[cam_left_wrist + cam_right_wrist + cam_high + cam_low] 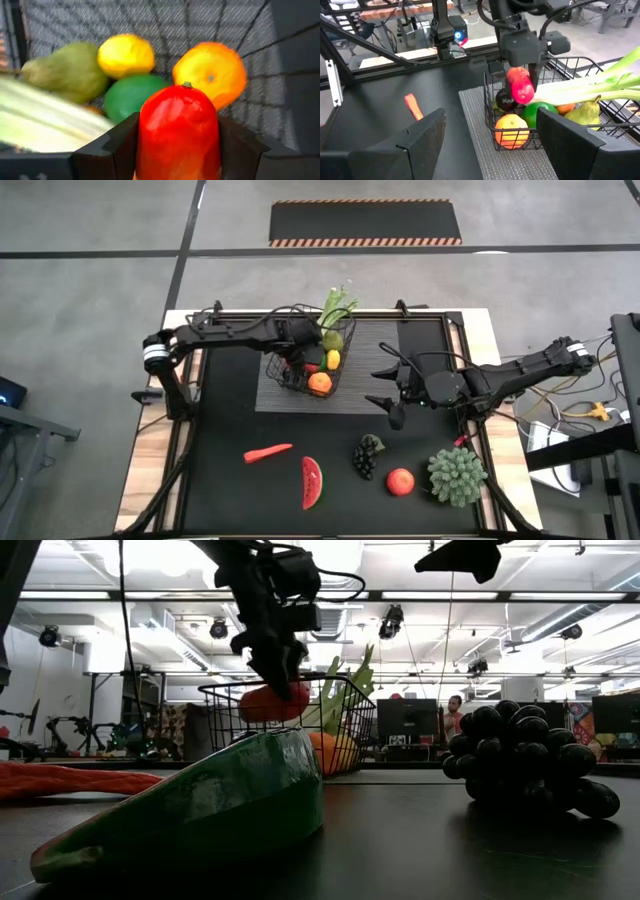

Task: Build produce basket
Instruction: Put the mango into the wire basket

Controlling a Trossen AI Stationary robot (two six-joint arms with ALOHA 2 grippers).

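Observation:
The black wire basket (300, 370) stands on a grey ribbed mat (385, 385) at the table's far middle. In it lie an orange (511, 131), a lime (127, 95), a lemon (125, 54), a pear (67, 70) and a green leek (590, 82) that sticks out over the rim. My left gripper (520, 75) hangs over the basket's inside, shut on a red oblong fruit (177, 130). To the right of the basket, my right gripper (388, 387) stands open and holds nothing. My left gripper pinches the red fruit's two sides (145, 135) between its two fingers. The fingers slant steeply down from above. The fruit's stem end (186, 85) points away from the gripper, down into the basket. The fruit hangs at about rim height (520, 86), above the orange and the lime.
On the near half of the table lie an orange-red carrot-like piece (268, 452), a watermelon slice (312, 482), dark grapes (367, 455), a red apple (400, 481) and a green spiky ball (457, 475). A person shows far behind the table (457, 715).

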